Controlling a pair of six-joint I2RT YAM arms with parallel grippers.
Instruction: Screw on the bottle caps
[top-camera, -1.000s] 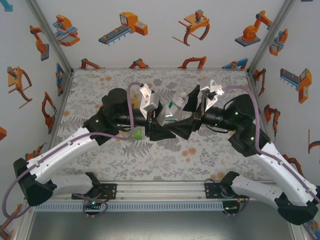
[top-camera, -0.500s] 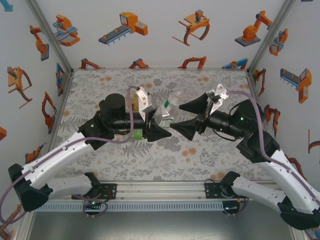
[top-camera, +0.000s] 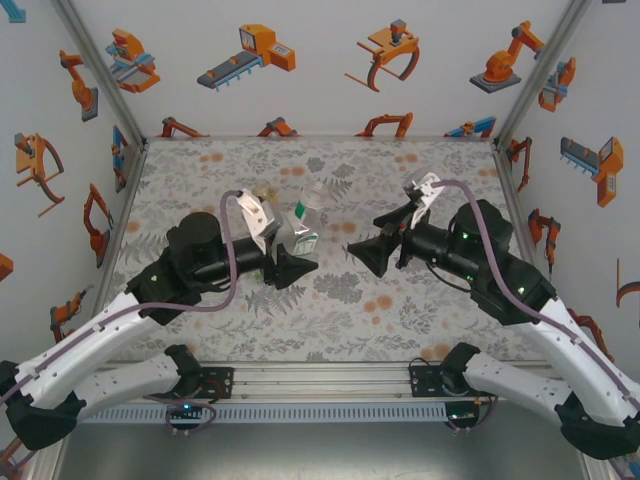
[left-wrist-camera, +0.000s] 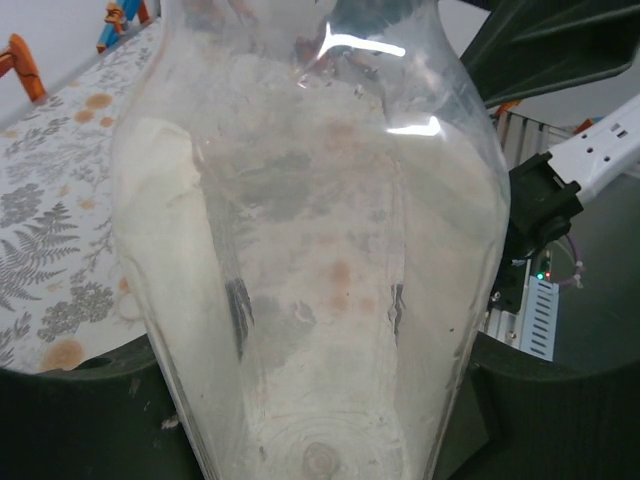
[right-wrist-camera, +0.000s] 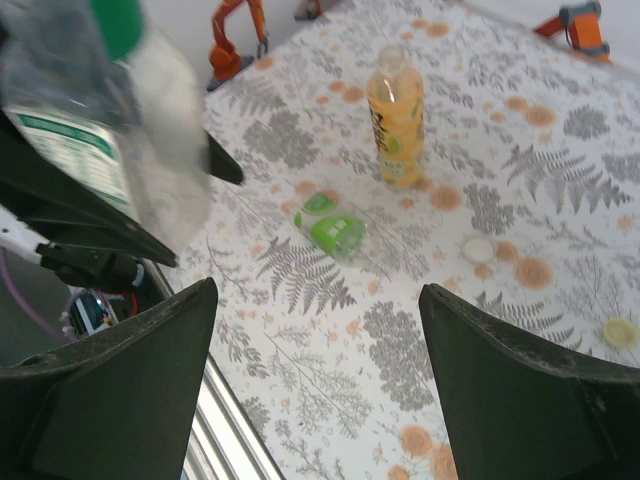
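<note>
My left gripper (top-camera: 290, 247) is shut on the clear bottle (top-camera: 303, 222), held tilted above the table's middle. In the left wrist view this bottle (left-wrist-camera: 310, 250) stands between the dark fingers (left-wrist-camera: 80, 420); its neck runs out of the frame. My right gripper (top-camera: 372, 236) hangs open and empty to the right of it, apart from it. In the right wrist view the gripper (right-wrist-camera: 320, 400) looks down on the amber bottle (right-wrist-camera: 395, 115), upright, and the green bottle (right-wrist-camera: 335, 228), lying on its side. A white cap (right-wrist-camera: 479, 248) and a pale cap (right-wrist-camera: 619, 332) lie loose on the cloth.
The flowered cloth (top-camera: 330, 310) covers the table, with walls at the back and both sides. A metal rail (top-camera: 320, 378) runs along the near edge. The left arm (top-camera: 130, 310) crosses the left half of the table and the right arm (top-camera: 540, 310) the right half.
The two grippers have drawn apart. My left gripper moved left and down with the clear bottle. My right gripper left the bottle's top and backed off to the right, open.
</note>
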